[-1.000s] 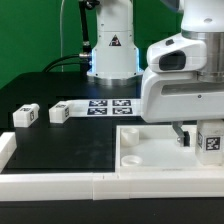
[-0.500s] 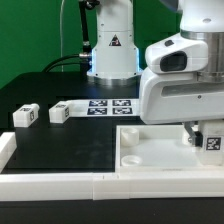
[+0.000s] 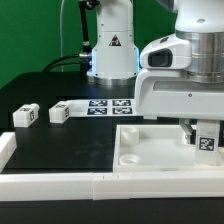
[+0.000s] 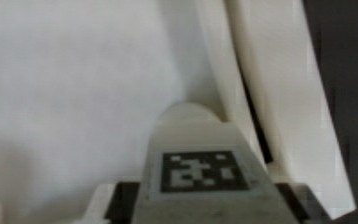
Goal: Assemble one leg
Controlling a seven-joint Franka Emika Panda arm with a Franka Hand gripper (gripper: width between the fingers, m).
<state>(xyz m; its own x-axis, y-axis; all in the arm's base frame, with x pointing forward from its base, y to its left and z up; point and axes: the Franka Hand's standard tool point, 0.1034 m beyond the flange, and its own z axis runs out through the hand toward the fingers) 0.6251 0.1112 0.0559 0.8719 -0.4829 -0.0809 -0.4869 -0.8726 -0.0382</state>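
Note:
My gripper (image 3: pixel 203 138) is shut on a white leg (image 3: pixel 207 140) whose black-and-white tag faces the camera. It holds the leg upright over the far right part of the white tray-like tabletop (image 3: pixel 150 150). In the wrist view the leg (image 4: pixel 201 160) fills the space between my dark fingers (image 4: pixel 130 198), pointing down at the white tabletop surface (image 4: pixel 69 90) beside its raised rim (image 4: pixel 265 90). Whether the leg touches the tabletop is hidden. Two more legs (image 3: pixel 25 115) (image 3: pixel 59 113) lie on the black mat at the exterior view's left.
The marker board (image 3: pixel 105 105) lies behind the legs near the robot base (image 3: pixel 112 50). A white border rail (image 3: pixel 60 183) runs along the front edge, with a white block (image 3: pixel 5 148) at the exterior view's left.
The arm has shifted a little toward the exterior view's left with the leg in its grip. The loose legs have not moved.

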